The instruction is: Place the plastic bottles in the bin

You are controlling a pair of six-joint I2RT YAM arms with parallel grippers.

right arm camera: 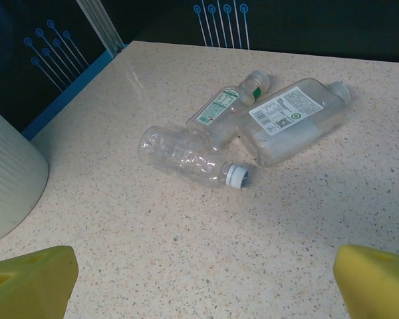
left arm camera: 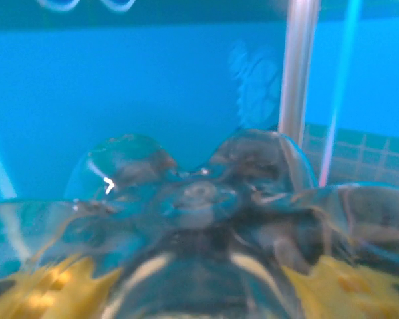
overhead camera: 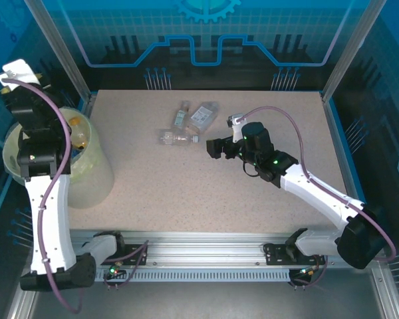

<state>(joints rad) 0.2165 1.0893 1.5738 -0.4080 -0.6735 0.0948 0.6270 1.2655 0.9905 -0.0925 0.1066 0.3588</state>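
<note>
I note three bottles [right arm camera: 186, 157] lying on their sides, bunched together toward 12 o'clock on the table [overhead camera: 253, 199], not yet binned. A fourth bottle [left arm camera: 199, 199], clear, sits base-outward between the fingers of the left gripper [left arm camera: 199, 286], which are closed on it. I judge it is held above the bin [overhead camera: 96, 173] at 9 o'clock, ready to drop. The right gripper [overhead camera: 216, 147] faces the bunch from its 3 o'clock side, fingers spread wide and empty, evidently lined up for the nearest one.

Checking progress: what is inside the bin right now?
A few orange-tinted bottles show just inside the bin's rim; the left arm covers most of the opening, so their number and the bottom are hidden.
</note>
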